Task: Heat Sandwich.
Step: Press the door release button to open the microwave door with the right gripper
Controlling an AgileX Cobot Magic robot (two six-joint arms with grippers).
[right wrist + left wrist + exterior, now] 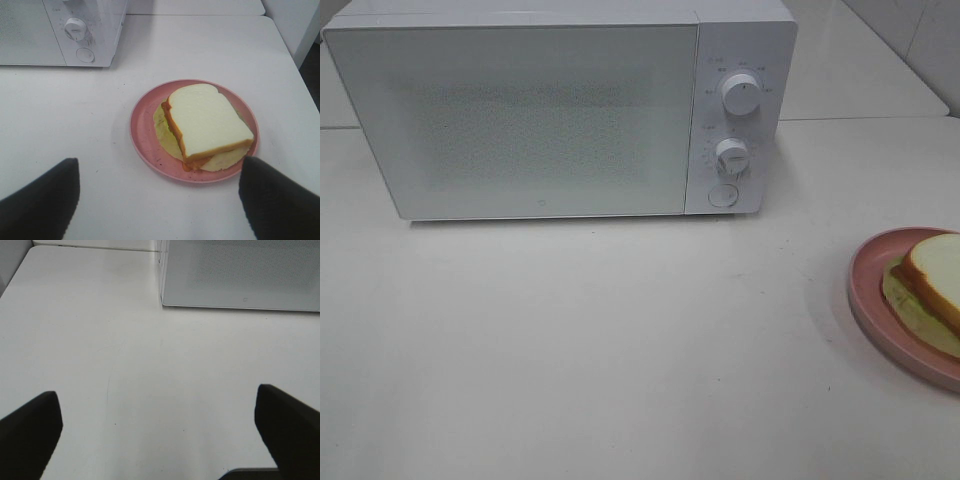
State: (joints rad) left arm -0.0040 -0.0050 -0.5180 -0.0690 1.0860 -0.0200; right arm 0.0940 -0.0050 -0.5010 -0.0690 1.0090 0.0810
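A white microwave (560,105) stands at the back of the table with its door shut; two dials (740,95) and a round button (722,195) are on its right panel. A sandwich (932,285) lies on a pink plate (868,290) at the right edge of the table. In the right wrist view the sandwich (205,122) on the plate (145,135) lies just beyond my open right gripper (160,197). My left gripper (160,425) is open and empty over bare table, short of the microwave's left corner (165,300). Neither gripper shows in the exterior view.
The white table (590,350) spreads in front of the microwave. A second table surface lies behind it at the back right (860,70). In the right wrist view the table's right edge (305,85) runs close to the plate.
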